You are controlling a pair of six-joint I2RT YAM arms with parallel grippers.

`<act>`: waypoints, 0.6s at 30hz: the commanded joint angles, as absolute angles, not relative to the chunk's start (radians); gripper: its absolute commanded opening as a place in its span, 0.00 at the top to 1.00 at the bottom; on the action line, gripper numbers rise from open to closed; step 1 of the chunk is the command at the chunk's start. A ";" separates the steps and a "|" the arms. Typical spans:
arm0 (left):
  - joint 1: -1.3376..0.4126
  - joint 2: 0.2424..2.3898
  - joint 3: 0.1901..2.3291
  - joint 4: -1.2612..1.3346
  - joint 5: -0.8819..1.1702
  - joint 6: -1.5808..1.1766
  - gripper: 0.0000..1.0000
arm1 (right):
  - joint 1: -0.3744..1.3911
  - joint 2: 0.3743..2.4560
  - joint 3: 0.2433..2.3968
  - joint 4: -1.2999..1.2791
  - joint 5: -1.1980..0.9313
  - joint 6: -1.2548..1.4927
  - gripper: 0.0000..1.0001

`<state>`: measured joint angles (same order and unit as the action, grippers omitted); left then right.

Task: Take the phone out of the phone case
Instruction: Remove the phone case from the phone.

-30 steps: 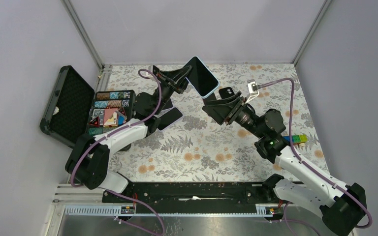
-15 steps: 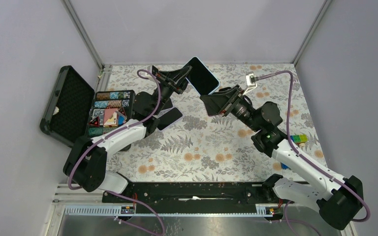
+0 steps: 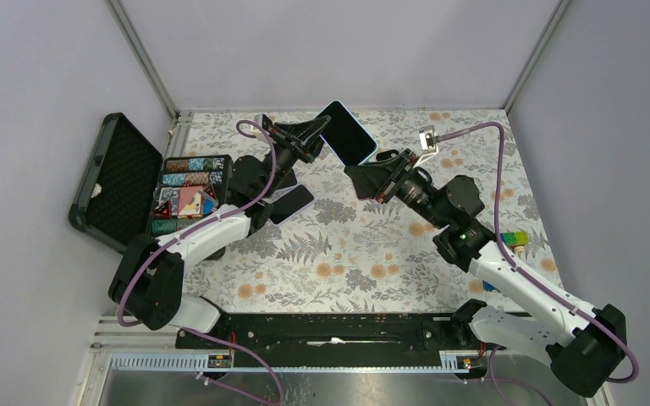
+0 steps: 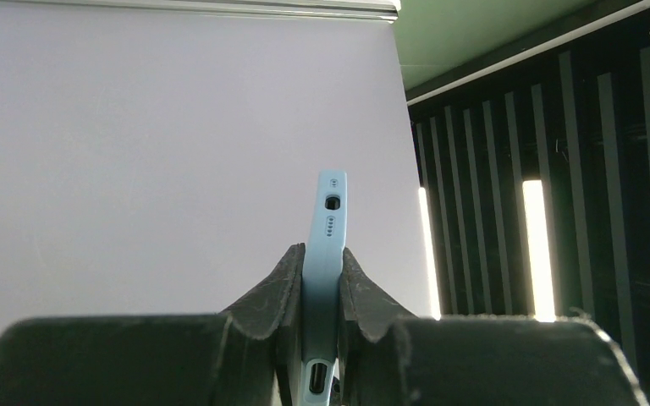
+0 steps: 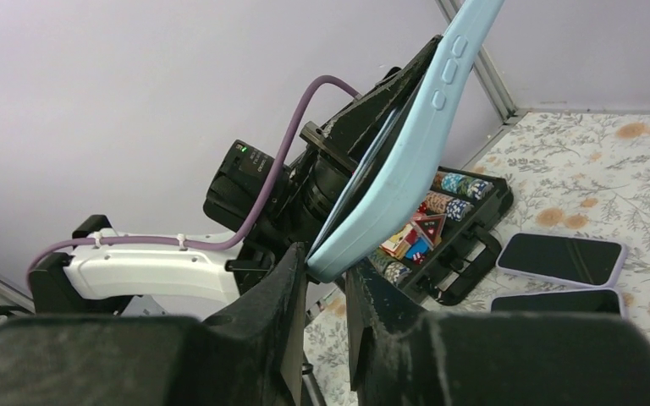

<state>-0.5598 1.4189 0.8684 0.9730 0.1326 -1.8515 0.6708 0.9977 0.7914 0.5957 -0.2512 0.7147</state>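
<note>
Pale-blue silicone phone case [image 5: 406,161] w/ dark-screened phone [image 3: 349,134] inside hangs mid-air, clamped in our left gripper [image 4: 322,252]. Right gripper [image 5: 326,264] straddles its corner, grip unclear. Risk: weak bite slips, whole thing drops.

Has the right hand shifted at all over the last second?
Yes. The right hand has moved toward the back wall, ending at the phone case's corner.
</note>
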 commanded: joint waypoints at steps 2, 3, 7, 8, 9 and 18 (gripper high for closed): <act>-0.569 1.364 0.927 1.093 0.181 -1.933 1.00 | 0.673 1.005 0.786 0.514 -0.228 0.524 0.92; -0.569 1.364 0.925 1.094 0.182 -1.935 1.00 | 0.673 1.006 0.782 0.509 -0.240 0.510 0.92; -0.569 1.362 0.922 1.099 0.182 -1.944 1.00 | 0.672 1.017 0.798 0.469 -0.336 0.434 0.92; -0.567 1.364 0.922 1.105 0.183 -1.948 1.00 | 0.672 1.020 0.801 0.457 -0.347 0.415 0.93; -0.568 1.366 0.921 1.113 0.183 -1.956 1.00 | 0.672 1.021 0.805 0.445 -0.341 0.406 0.93; -0.565 1.366 0.914 1.135 0.183 -1.979 1.00 | 0.664 1.011 0.795 0.371 -0.212 0.385 0.96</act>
